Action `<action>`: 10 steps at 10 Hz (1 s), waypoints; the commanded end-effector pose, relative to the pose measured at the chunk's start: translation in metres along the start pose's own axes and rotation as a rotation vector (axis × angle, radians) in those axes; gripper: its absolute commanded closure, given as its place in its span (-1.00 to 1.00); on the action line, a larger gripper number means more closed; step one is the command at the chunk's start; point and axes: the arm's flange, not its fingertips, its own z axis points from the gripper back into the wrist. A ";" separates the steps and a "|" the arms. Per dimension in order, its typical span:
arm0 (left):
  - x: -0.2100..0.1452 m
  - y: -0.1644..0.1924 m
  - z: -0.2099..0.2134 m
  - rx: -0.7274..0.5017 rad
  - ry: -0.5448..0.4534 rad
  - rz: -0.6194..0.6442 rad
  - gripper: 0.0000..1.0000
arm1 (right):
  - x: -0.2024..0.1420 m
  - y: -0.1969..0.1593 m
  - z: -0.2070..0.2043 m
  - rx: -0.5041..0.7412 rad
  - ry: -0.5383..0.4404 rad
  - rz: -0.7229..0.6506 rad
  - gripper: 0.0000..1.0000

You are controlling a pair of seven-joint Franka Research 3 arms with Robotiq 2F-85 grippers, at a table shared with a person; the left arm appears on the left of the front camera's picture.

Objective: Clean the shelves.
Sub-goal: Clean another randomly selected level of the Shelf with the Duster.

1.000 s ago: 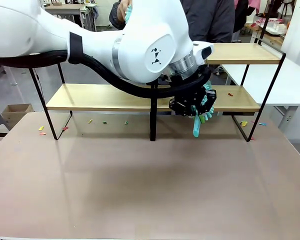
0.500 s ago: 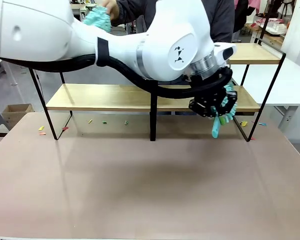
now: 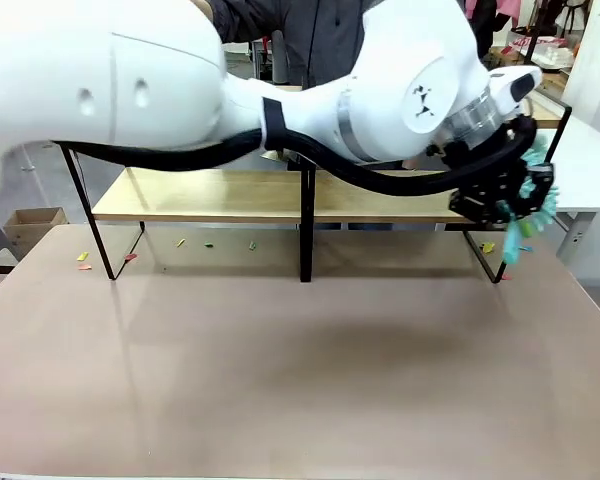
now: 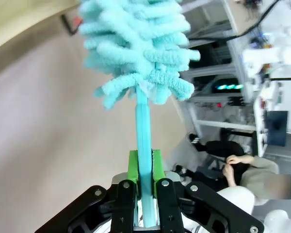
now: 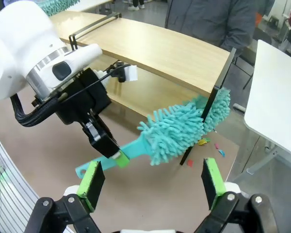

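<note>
Left fingers (image 4: pixel 144 167): narrow, green pads clamped on the teal handle of the duster (image 4: pixel 136 53); the handle runs straight out between them to the fluffy head.
Right fingers (image 5: pixel 153 187): spread wide, nothing between them, held back over the worktop (image 3: pixel 280 380) and facing the rack's right end.
Duster position: the head is pressed against the right end of the shelves (image 3: pixel 210 195) at lower-board level and wraps round the black end post (image 5: pixel 218 92); the handle slants down toward the worktop.
Shelves position: along the worktop's far edge, spanning nearly from its left side to its right.
Just changed: a second ago the duster hung close to the centre post (image 3: pixel 305 225); half a second ago it was farther right; now it is at the end frame. The left arm has swept rightward along the lower board.
Meaning: the pass over the right half of the lower board looks about finished; the left half and the upper board probably remain for this arm.
Scraps (image 3: pixel 82 258): small coloured bits on the worktop under the shelves, near the left legs and by the right foot.
Person (image 3: pixel 310 40): standing behind the shelves.
Container: open cardboard box (image 3: pixel 30 225) on the floor past the worktop's left edge; contents cannot be made out.
</note>
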 end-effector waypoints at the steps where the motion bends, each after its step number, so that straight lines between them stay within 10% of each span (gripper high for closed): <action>1: 0.006 0.010 0.011 -0.064 -0.035 -0.004 0.75 | 0.000 -0.001 0.000 -0.003 -0.001 -0.001 -1.00; 6: -0.012 0.023 0.043 -0.020 0.009 -0.015 0.75 | 0.000 -0.001 0.000 -0.003 -0.001 -0.001 -1.00; 10: -0.106 0.067 0.145 0.035 0.186 -0.116 0.75 | 0.000 -0.001 0.000 -0.003 -0.001 -0.001 -1.00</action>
